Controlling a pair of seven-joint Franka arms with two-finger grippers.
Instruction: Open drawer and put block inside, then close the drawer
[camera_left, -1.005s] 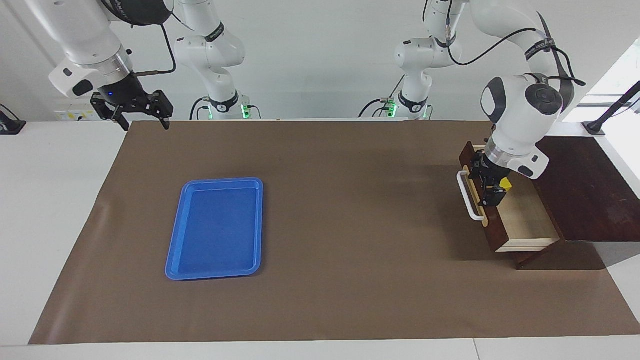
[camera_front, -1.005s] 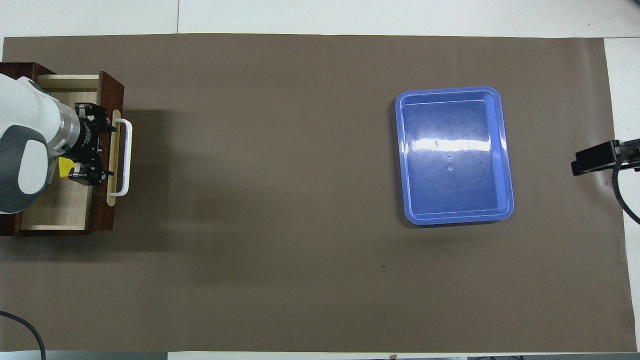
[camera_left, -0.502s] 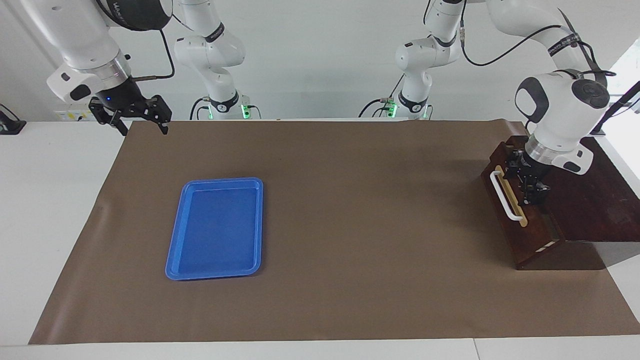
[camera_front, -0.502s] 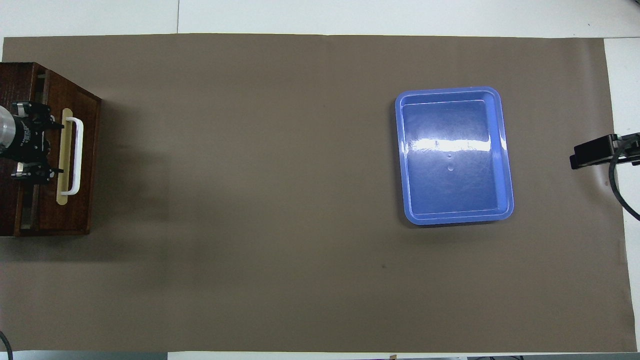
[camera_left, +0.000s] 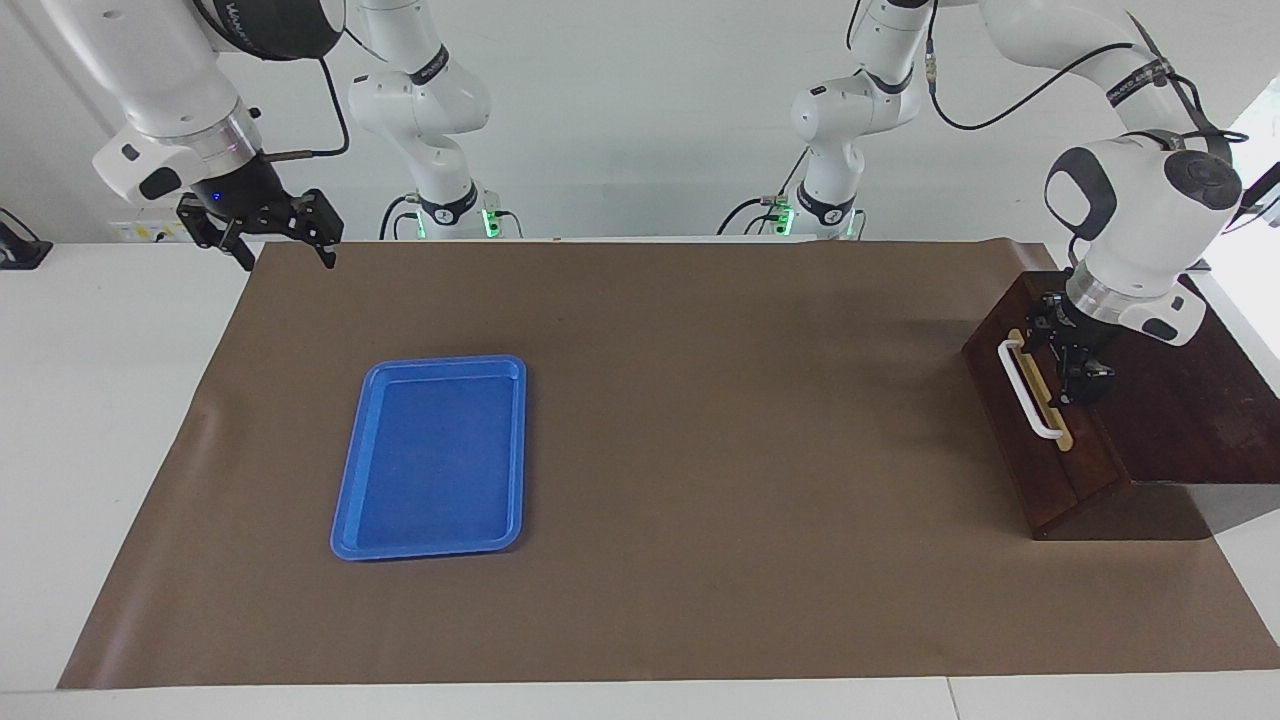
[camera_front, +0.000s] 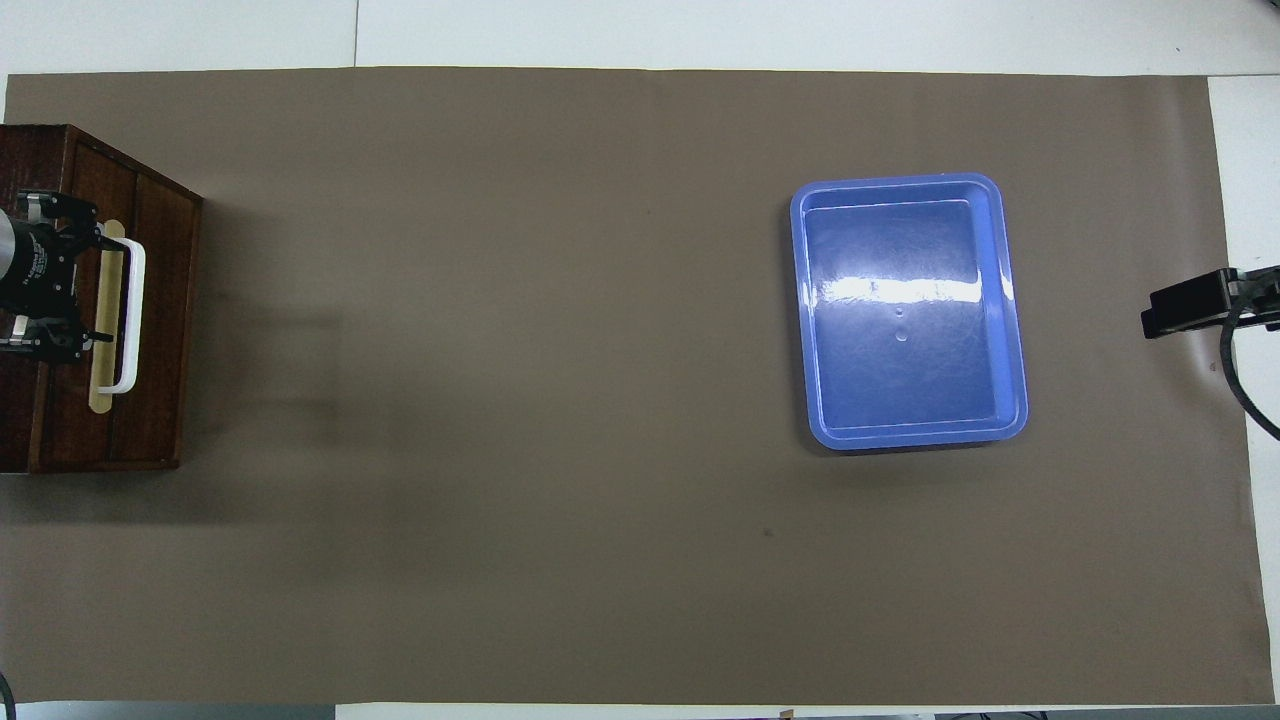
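The dark wooden drawer (camera_left: 1012, 440) sits pushed flush into its cabinet (camera_left: 1185, 400) at the left arm's end of the table. Its white handle (camera_left: 1030, 392) on the tan strip faces the middle of the table. My left gripper (camera_left: 1068, 362) hangs open just above the drawer front's top edge, right by the handle (camera_front: 125, 320), with nothing between its fingers. The block is hidden. My right gripper (camera_left: 285, 245) waits open and raised over the mat's edge at the right arm's end.
A flat blue tray (camera_left: 430, 362) lies on the brown mat (camera_left: 700, 450) toward the right arm's end, with nothing in it. White table surface borders the mat on every side.
The drawer slid from wide open to fully shut, with the left gripper moving along at its front. The yellow block in it went out of sight. The right arm barely moved.
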